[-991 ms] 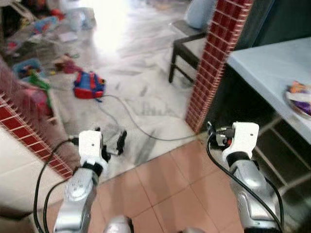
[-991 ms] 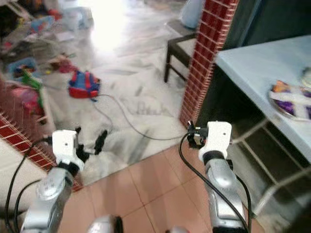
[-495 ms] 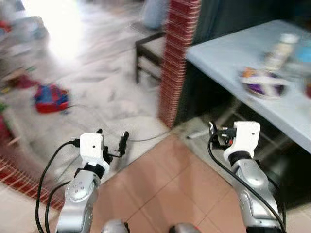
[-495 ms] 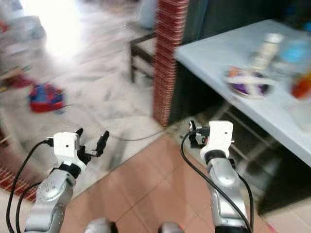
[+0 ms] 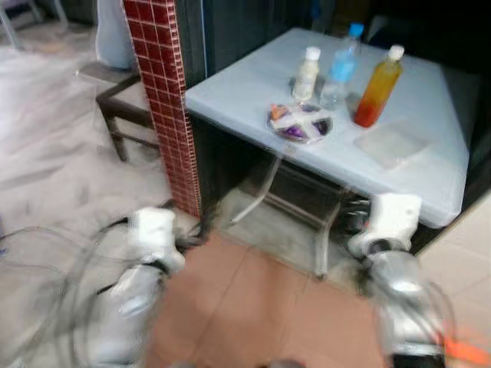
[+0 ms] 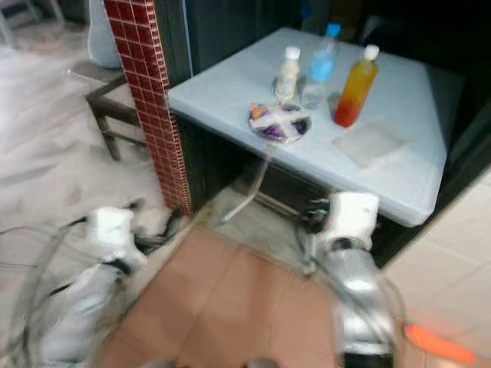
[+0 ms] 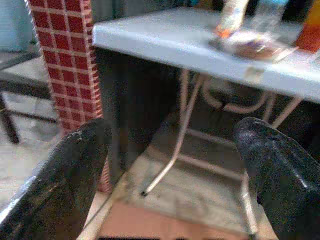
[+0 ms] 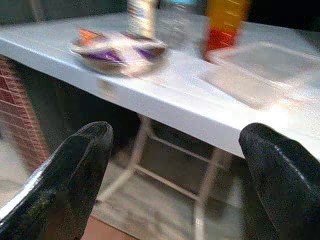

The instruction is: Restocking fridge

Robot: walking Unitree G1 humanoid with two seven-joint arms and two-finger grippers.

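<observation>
— While both arms ride low in front of the body, what are the grippers doing?

— Nothing yet. The left gripper (image 7: 172, 165) has its fingers (image 7: 65, 185) spread wide with only air between them, and the right gripper (image 8: 175, 165) is the same, fingers (image 8: 70, 175) far apart and holding nothing. From the head views both arms are blurred, so the robot looks to be on the move.

— And past the grippers?

— Each wrist camera looks at the table (image 5: 238, 88) from just above its edge, at the folding legs underneath. On top stand three bottles close together near the far side: a white bottle (image 5: 306, 74), a clear bottle (image 5: 338, 73) with a blue cap, and an orange bottle (image 5: 377, 96). Just in front of them sits a plate (image 5: 300, 123) of wrapped snacks, and beside the orange one lies a clear lid (image 5: 390, 143). A red brick pillar (image 5: 165, 100) stands at the table's left corner, with a chair (image 5: 115, 100) beyond it.

— So which step is this?

— I'd call it the approach to the goods; nothing has been picked up. No fridge is in sight.

— Next move?

— Probably close in on the table, steady, bring an arm over the tabletop and line open fingers around one bottle.
</observation>
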